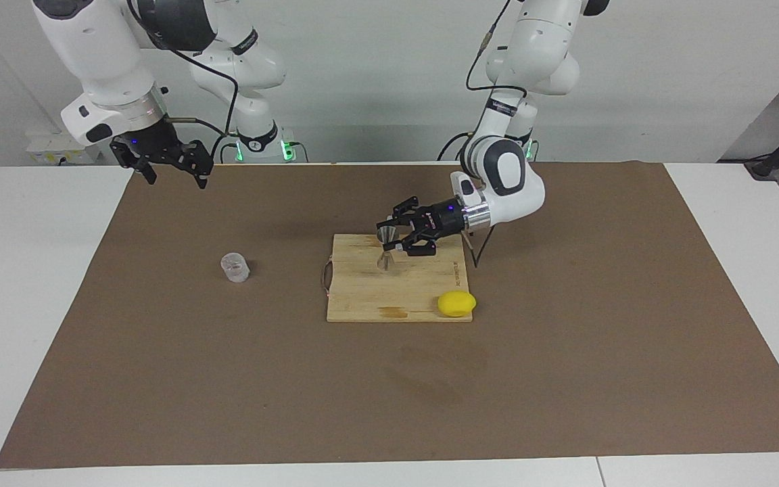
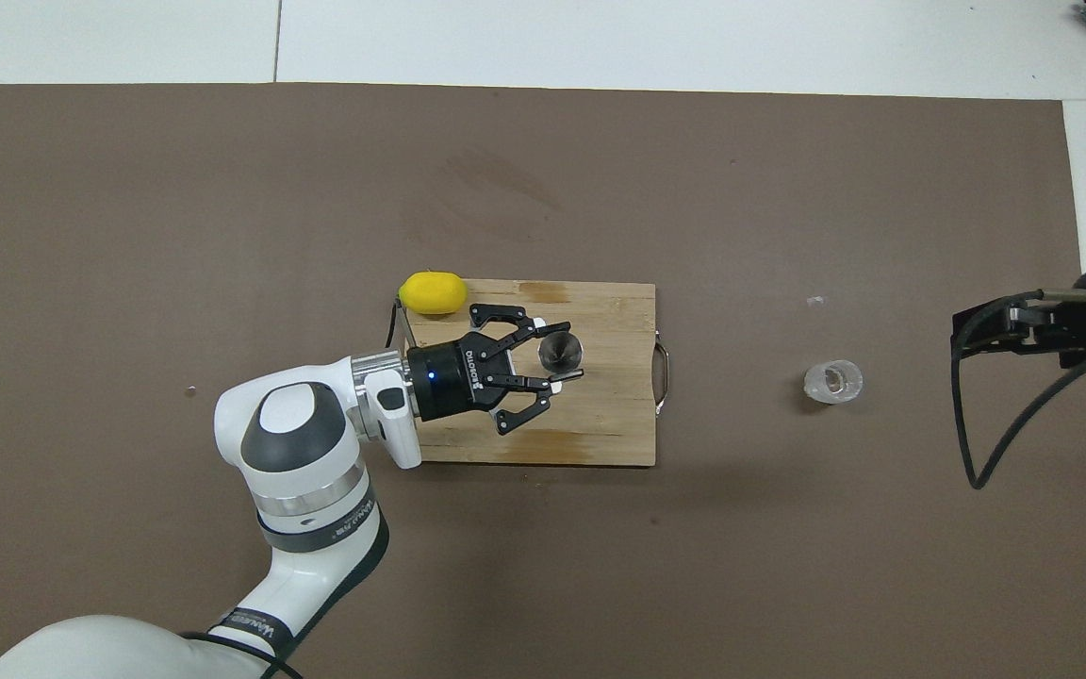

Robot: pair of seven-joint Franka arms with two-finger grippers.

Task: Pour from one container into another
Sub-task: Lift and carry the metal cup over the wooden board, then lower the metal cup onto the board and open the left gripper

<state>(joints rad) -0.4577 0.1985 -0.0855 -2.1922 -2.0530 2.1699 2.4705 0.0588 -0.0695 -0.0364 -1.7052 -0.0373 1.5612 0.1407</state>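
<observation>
the left gripper (image 1: 396, 237) pinches the metal jigger (image 1: 385, 249) by its waist above the cutting board (image 1: 362, 297), the facing view showing its hourglass shape where overhead only its rim shows, while the right gripper (image 1: 172, 170), spread, waits above the mat near the glass cup (image 1: 234, 268), its arm cut off overhead.

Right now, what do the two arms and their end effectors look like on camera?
Both arms are glossy white with dark grey joint caps and black bands. The left end effector and right end effector are black linkage claws on silver wrist rings, each with a small blue light. Black cables loop along both arms.
</observation>
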